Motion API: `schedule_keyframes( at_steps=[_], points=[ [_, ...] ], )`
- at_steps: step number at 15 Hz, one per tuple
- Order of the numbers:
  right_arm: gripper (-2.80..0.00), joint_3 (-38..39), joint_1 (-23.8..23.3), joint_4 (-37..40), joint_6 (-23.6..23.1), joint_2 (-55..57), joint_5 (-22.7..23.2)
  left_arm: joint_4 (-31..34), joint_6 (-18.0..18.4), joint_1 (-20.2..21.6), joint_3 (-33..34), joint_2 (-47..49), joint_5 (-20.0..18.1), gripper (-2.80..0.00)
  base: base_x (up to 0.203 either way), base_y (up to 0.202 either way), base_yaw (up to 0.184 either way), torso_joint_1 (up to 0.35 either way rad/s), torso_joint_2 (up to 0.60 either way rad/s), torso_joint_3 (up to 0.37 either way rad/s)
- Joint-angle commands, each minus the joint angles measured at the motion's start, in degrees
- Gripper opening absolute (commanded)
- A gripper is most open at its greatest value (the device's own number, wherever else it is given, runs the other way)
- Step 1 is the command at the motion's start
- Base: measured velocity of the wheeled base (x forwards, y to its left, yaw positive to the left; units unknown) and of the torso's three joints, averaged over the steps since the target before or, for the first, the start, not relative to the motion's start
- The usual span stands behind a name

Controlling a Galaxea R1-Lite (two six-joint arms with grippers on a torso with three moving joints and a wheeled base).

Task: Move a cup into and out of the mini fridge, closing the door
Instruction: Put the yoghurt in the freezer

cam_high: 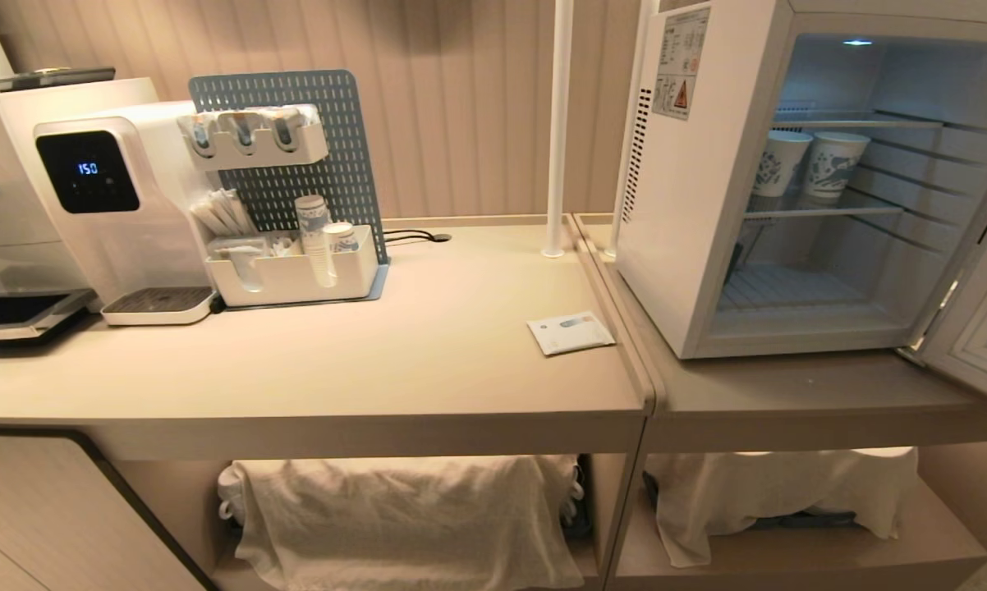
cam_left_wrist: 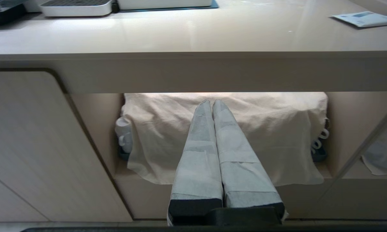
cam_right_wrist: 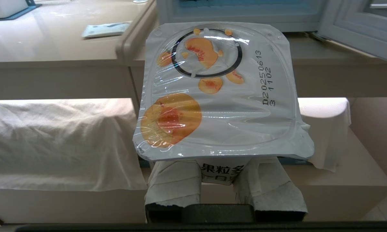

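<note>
The mini fridge [cam_high: 690, 246] stands on the right counter with its inside lit. Its door [cam_high: 978, 328] is swung wide open to the right. Neither arm shows in the head view. In the right wrist view my right gripper [cam_right_wrist: 221, 167] is shut on the cup [cam_right_wrist: 219, 90], a small white yogurt cup with a peach-printed foil lid. It is held low in front of the counter, with the fridge's lower edge [cam_right_wrist: 238, 13] and the open door [cam_right_wrist: 357, 29] beyond it. My left gripper [cam_left_wrist: 212, 104] is shut and empty, below the left counter's edge.
Two white paper cups with blue print [cam_high: 805, 164] stand on the fridge's middle wire shelf. A water dispenser [cam_high: 116, 205], a pegboard organiser [cam_high: 296, 271] and a white packet [cam_high: 571, 332] sit on the left counter. A white pole [cam_high: 559, 123] rises beside the fridge. Cloth-covered items [cam_high: 395, 509] fill the lower shelves.
</note>
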Motion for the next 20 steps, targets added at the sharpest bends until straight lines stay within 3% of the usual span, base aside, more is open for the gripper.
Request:
schedule_keyframes(
  at_steps=[1, 6, 20],
  points=[
    [-2.80, 0.4, 0.0, 0.0, 0.0, 0.0, 0.0, 0.0, 0.1, 0.0, 0.0, 0.0, 0.0, -2.80, 0.000, -0.196, 0.001, 0.005, 0.01, 0.006],
    [-2.80, 0.4, 0.0, 0.0, 0.1, 0.0, 0.0, 0.1, -0.3, 0.0, 0.1, 0.0, 0.0, -2.80, 0.000, -0.149, -0.003, 0.001, 0.00, 0.003],
    [-2.80, 0.4, 0.0, 0.0, 0.2, 0.0, 0.0, 0.0, 0.1, 0.0, 0.1, 0.0, 0.0, -2.80, 0.000, 0.000, 0.000, 0.000, 0.00, 0.000]
  ],
)
